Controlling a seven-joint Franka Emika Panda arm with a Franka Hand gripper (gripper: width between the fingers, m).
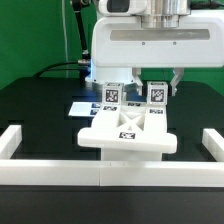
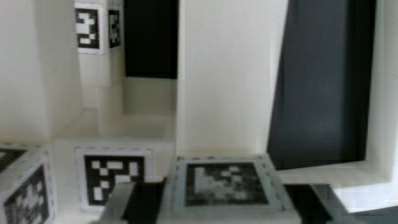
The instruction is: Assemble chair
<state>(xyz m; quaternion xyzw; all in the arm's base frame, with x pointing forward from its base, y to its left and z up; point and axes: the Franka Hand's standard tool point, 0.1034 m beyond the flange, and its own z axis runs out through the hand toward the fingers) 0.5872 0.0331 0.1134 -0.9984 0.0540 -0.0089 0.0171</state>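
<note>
Exterior view: the chair [image 1: 128,128] is seen on the dark surface [image 1: 40,105], behind the border rail [image 1: 100,177], directly under the hand [image 1: 150,78]. Two tagged uprights rise from its seat slab.

Wrist view: the hand [image 2: 217,190] appears clamped on a tagged upright [image 2: 217,182]. Parts are judged light, stiff, smooth; best gripped across flat faces.

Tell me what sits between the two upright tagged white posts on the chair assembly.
In the exterior view, one finger of the hand reaches into the gap between the left post and the right post; the dark table shows behind it. Both stand on the white seat slab.
</note>
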